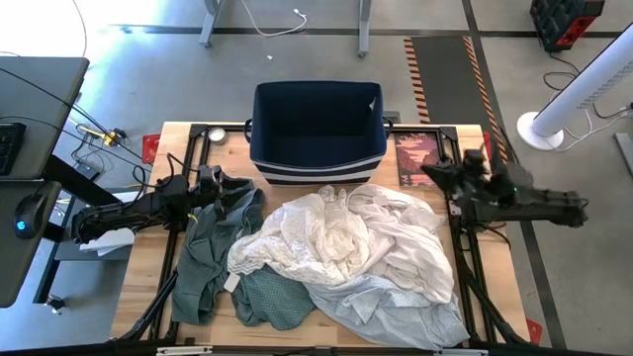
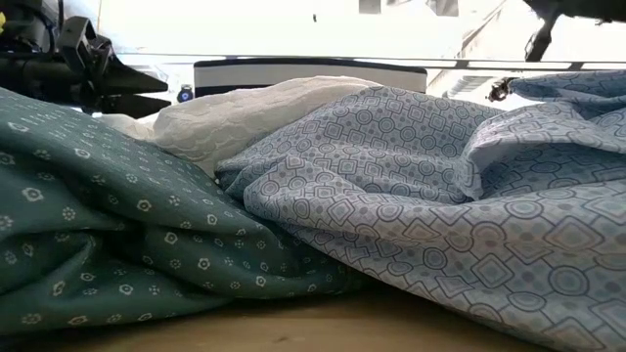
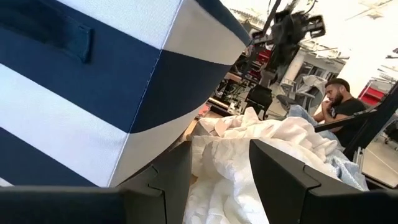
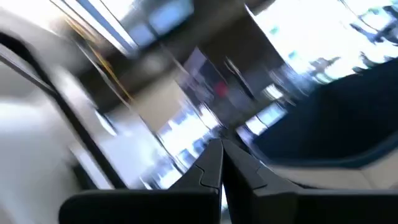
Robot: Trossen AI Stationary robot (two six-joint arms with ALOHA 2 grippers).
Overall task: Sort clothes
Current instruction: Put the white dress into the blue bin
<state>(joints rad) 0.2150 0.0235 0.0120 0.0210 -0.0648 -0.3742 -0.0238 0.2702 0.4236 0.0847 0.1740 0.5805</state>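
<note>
Wooden worktop (image 1: 153, 287) carries a heap of clothes (image 1: 336, 252) sprawling side to side in front of the navy striped bin (image 1: 316, 129): grey-green pieces at my left, cream shirts in the middle, pale blue-grey at my right. From table height the green shows small flowers and the blue a geometric print, detail lost from above; my left wrist camera alone shows a seated person (image 3: 339, 106). My left fingers (image 3: 217, 180) stand partly apart, empty, above grey-green cloth beside the bin; my right fingers (image 4: 221, 165) are pressed together, raised near the right edge.
</note>
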